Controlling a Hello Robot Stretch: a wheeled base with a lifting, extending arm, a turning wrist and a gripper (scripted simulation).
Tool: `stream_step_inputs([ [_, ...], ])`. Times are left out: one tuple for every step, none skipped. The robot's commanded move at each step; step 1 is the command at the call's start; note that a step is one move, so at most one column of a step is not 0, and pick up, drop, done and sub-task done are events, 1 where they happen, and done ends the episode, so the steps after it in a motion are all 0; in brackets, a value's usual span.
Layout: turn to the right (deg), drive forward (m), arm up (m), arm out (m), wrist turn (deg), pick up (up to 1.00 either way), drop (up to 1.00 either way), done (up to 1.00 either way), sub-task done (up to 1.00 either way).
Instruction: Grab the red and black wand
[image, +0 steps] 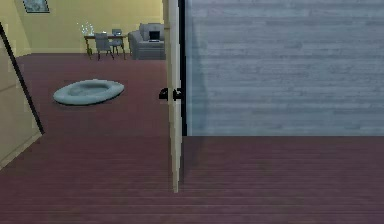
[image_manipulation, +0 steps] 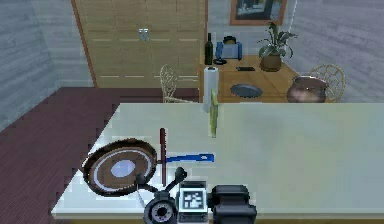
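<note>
**One thin dark stick, straight out from the gripper**

The gripper (image_manipulation: 165, 182) sits at the near edge of a white table (image_manipulation: 300, 150), its fingers pointing out across the top. I cannot tell whether it holds anything, because things lie on the table right at its tip.

Just beyond the fingers lies a thin dark stick (image_manipulation: 163, 145). Its long axis runs away from them, nearly in line with the reach. I take it for the wand, as dark red shows along it, and the round pan (image_manipulation: 118, 170) is just beside it on the left. The pan's blue handle reaches out past it on the right. If it is the wand, the move looks like a short, straight reach.

Farther out stand a paper roll (image_manipulation: 211, 85), wooden doors (image_manipulation: 140, 45) and a plant (image_manipulation: 272, 45). The forward view has dark plank floor, a door edge (image: 174, 100) and a pale oval (image: 88, 92).
</note>
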Motion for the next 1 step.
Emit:
stream_step_inputs([
  [0.0,0.0,0.08,0.0,0.0,0.0,0.0,0.0,0.0],
])
